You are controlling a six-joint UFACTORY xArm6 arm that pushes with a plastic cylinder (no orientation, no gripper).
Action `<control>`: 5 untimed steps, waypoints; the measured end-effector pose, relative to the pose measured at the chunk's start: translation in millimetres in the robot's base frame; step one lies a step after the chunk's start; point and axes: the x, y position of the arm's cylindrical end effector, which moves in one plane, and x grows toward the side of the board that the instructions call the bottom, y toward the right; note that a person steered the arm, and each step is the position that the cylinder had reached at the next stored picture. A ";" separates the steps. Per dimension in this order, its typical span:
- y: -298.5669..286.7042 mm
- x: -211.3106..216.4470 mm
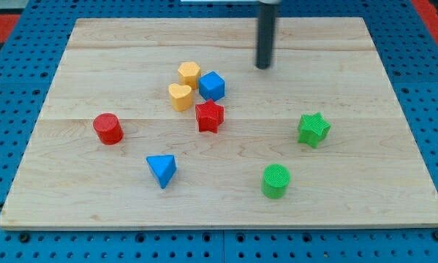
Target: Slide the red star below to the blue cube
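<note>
The red star [210,116] lies near the board's middle, just below the blue cube [212,86] and close to touching it. My tip [263,67] is to the upper right of both, apart from the blue cube by a clear gap. The dark rod rises from there out of the view's top.
A yellow hexagonal block [189,74] and a yellow heart [180,96] sit left of the blue cube. A red cylinder [108,128] is at the left, a blue triangle [162,169] at lower left, a green star [313,129] at right, a green cylinder [276,181] at lower right. The wooden board [365,197] rests on blue pegboard.
</note>
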 end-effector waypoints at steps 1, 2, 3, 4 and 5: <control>-10.5 72.2; -72.7 115.9; -119.8 126.4; -148.1 143.9; -143.0 130.3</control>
